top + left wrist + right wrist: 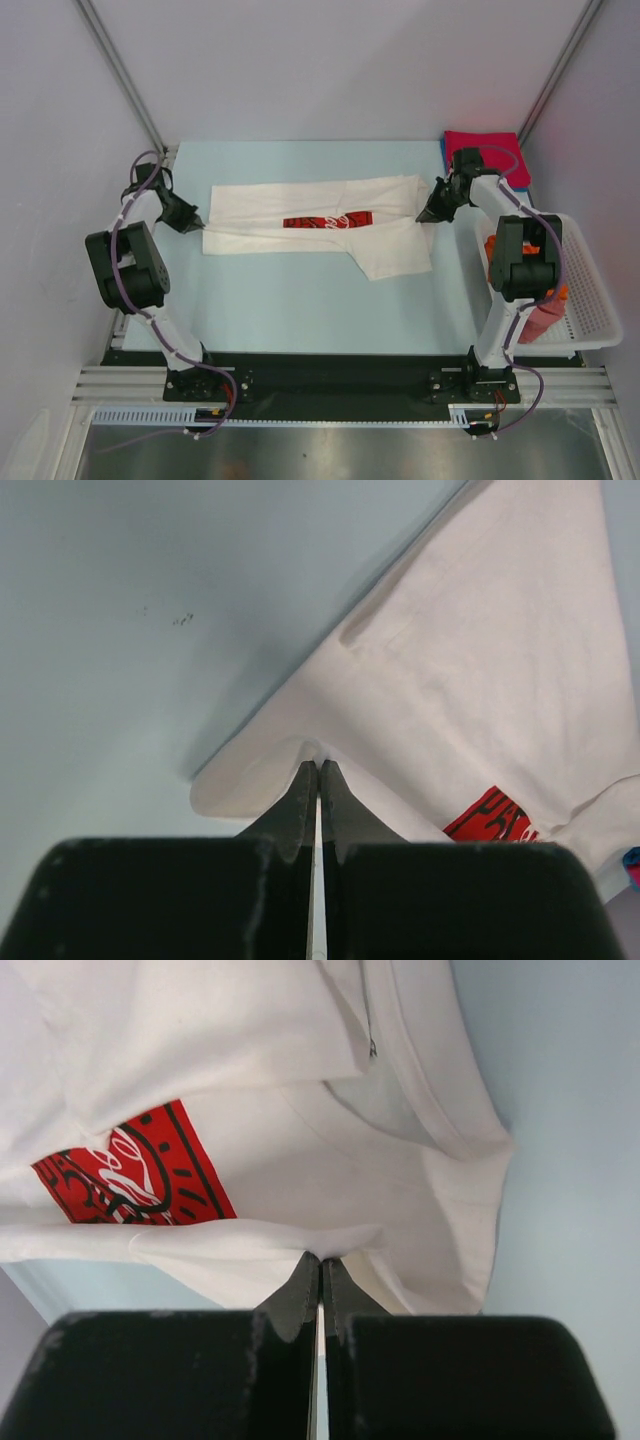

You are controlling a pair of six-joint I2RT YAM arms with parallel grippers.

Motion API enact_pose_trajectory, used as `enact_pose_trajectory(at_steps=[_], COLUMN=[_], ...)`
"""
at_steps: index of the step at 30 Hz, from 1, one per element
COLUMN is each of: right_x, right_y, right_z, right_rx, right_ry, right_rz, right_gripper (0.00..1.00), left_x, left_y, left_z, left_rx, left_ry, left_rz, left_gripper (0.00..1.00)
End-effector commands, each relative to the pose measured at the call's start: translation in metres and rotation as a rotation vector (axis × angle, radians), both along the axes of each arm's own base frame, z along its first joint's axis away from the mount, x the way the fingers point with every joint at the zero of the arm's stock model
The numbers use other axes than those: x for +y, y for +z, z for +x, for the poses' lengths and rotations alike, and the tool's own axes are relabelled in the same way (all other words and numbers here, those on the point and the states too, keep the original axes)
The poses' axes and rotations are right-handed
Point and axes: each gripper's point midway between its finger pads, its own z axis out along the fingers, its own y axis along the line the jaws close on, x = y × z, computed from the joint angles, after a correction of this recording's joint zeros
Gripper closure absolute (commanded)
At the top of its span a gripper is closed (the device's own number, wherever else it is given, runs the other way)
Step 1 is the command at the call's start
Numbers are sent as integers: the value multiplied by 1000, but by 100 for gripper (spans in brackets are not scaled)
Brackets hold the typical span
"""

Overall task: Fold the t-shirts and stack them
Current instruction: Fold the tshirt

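The white t-shirt [330,235] lies stretched across the middle of the bench [300,305], red logo up. At the bench's left the left pincer [197,222] is clamped tight on one end of the cloth; at the bench's right the right pincer [428,213] pinches the opposite end.

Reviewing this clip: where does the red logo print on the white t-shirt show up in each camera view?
Top external: red logo print at the middle of the white t-shirt, near the picture's centre.
Left wrist: the print at lower right, partly under a fold, right of the left hand.
Right wrist: the print at left, above-left of the right hand.
Shared landmark: the white t-shirt around it.
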Motion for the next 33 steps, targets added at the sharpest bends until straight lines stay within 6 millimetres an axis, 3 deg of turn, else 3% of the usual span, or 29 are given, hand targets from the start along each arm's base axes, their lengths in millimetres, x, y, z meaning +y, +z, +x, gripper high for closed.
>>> enact_pose_trajectory(at_steps=[1,5,6,13,33], right_x=[-3,2,-9,-18,-16], right_y=[9,6,7,-1,-20], right_z=[19,25,29,42,63], right_rx=[-24,-12,-12,-5,-5], right_ry=[-16,-11,-36,-64,-40], right_rz=[22,54,58,78,100], right_gripper=[100,100,100,100,100], left_x=[12,19,20,16,13], left_y=[9,9,7,-6,-24], left_z=[23,39,40,51,57], left_rx=[-29,-27,-21,-6,38], left_ry=[28,29,29,24,22], left_rz=[32,40,39,-4,-8], left_gripper=[100,100,100,100,100])
